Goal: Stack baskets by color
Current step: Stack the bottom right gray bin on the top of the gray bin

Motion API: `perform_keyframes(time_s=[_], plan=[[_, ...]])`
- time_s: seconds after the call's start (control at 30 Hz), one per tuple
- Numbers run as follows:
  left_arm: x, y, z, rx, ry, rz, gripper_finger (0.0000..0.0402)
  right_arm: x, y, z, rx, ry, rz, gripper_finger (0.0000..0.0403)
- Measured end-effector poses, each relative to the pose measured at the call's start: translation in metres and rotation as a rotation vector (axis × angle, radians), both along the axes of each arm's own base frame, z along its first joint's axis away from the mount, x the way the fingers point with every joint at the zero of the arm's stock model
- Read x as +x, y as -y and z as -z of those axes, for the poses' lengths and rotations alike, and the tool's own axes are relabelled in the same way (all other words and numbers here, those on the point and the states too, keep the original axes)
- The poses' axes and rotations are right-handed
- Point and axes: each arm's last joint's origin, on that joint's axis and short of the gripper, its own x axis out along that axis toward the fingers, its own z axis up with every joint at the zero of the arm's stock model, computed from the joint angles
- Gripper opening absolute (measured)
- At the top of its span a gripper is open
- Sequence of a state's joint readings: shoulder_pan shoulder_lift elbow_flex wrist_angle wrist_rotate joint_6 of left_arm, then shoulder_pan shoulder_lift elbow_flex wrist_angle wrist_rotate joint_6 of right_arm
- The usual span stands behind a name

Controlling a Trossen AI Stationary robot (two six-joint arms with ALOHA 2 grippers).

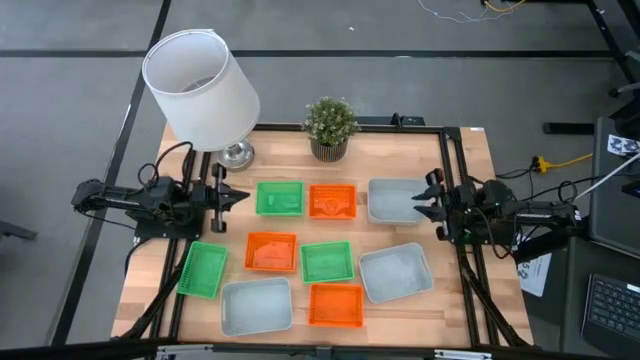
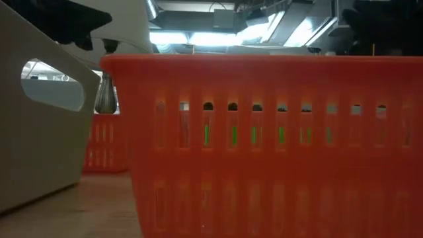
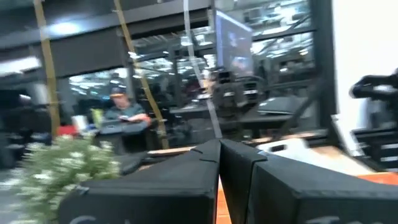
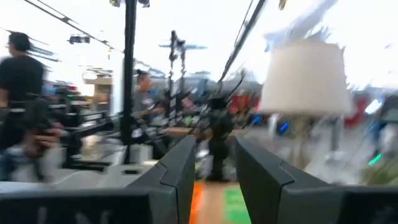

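Observation:
Several baskets lie singly, bottoms down, on the wooden table (image 1: 470, 160). The far row holds a green one (image 1: 279, 198), an orange one (image 1: 332, 201) and a grey one (image 1: 392, 200). The middle holds an orange one (image 1: 270, 251), a green one (image 1: 326, 261) and a grey one (image 1: 395, 272). Nearest lie a green one (image 1: 203, 269), a grey one (image 1: 256, 305) and an orange one (image 1: 335, 305). My left gripper (image 1: 244, 197) is shut, left of the far green basket. My right gripper (image 1: 424, 199) is open above the far grey basket's right end. Both hold nothing.
A lamp with a white shade (image 1: 200, 85) stands at the far left corner, and a potted plant (image 1: 330, 125) at the far edge's middle. The low view is filled by the near orange basket (image 2: 264, 145). People sit in the room beyond (image 3: 124, 115).

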State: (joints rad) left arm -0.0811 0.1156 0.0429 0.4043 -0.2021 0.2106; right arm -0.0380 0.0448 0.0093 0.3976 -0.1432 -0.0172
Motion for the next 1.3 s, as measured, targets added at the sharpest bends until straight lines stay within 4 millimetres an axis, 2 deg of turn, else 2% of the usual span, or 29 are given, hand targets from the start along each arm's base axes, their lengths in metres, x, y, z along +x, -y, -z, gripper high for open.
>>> perform_keyframes(time_s=[0.1,0.3,0.6,0.73,0.83,1.07,1.3], plan=[[0.0,-0.002,0.0,-0.025,-0.001,-0.069,0.0,-0.002,0.003,-0.005,-0.081,0.066,0.135,0.0113],[-0.001,-0.003,0.0,-0.021,0.002,-0.086,0.0,-0.004,0.008,-0.009,-0.147,0.095,0.37,0.0113],[-0.002,-0.004,-0.003,0.016,0.024,-0.138,0.0,-0.008,0.009,-0.018,-0.128,0.162,0.399,0.0113],[-0.002,-0.004,-0.004,0.059,0.018,-0.155,0.0,-0.01,0.009,-0.034,-0.149,0.18,0.429,0.0113],[-0.002,-0.004,-0.004,0.06,0.018,-0.155,0.0,-0.01,0.012,-0.048,-0.132,0.17,0.519,0.0113],[-0.002,-0.004,-0.004,0.058,0.021,-0.154,0.0,0.011,0.02,-0.069,-0.035,-0.085,0.633,0.0113],[-0.002,-0.004,-0.003,0.059,0.008,-0.152,0.0,0.042,0.027,-0.089,0.1,-0.449,0.654,0.0113]])
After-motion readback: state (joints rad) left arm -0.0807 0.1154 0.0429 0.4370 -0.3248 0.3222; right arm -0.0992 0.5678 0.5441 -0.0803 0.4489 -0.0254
